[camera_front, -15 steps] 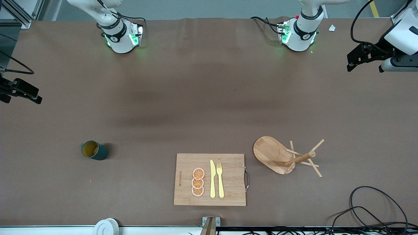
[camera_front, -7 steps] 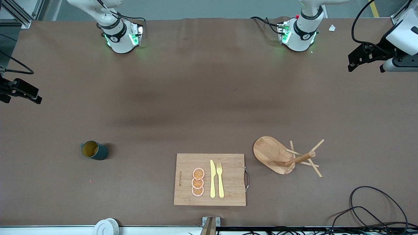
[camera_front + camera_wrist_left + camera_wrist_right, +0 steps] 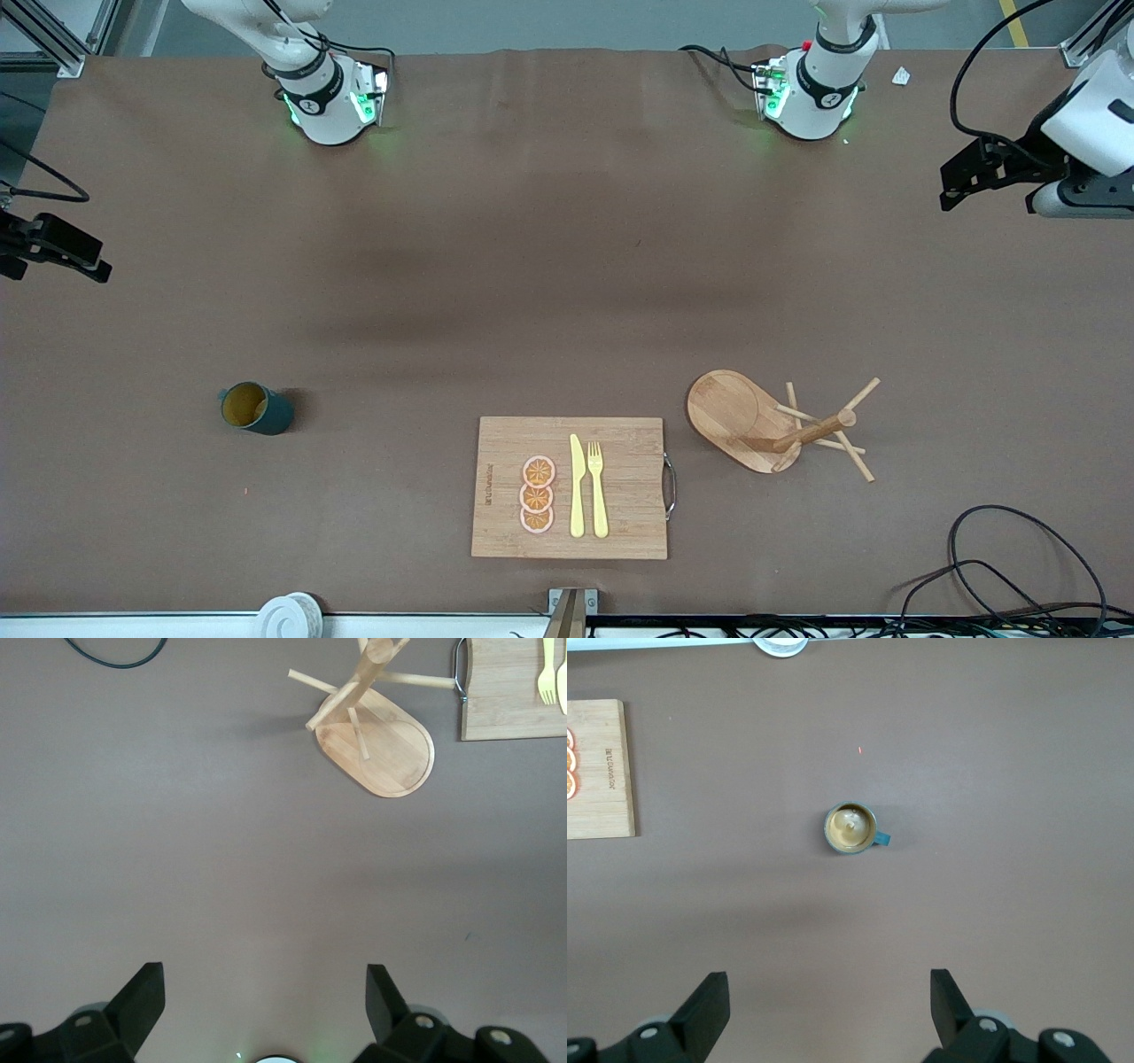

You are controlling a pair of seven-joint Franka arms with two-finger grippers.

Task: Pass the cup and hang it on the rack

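The dark teal cup (image 3: 255,408) stands upright on the table toward the right arm's end, its tan inside showing; it also shows in the right wrist view (image 3: 851,827). The wooden rack (image 3: 769,427) stands toward the left arm's end, beside the cutting board; it also shows in the left wrist view (image 3: 379,735). My right gripper (image 3: 55,264) is open and empty, high over the table's edge, well apart from the cup (image 3: 830,992). My left gripper (image 3: 988,197) is open and empty, high over its end of the table, well apart from the rack (image 3: 266,992).
A bamboo cutting board (image 3: 571,487) with orange slices, a yellow knife and fork lies near the front edge. Black cables (image 3: 1019,567) lie at the front corner by the left arm's end. A white roll (image 3: 288,614) sits at the front edge.
My left gripper has shifted slightly, staying over its end of the table. The cup, the rack and the right gripper have not moved.
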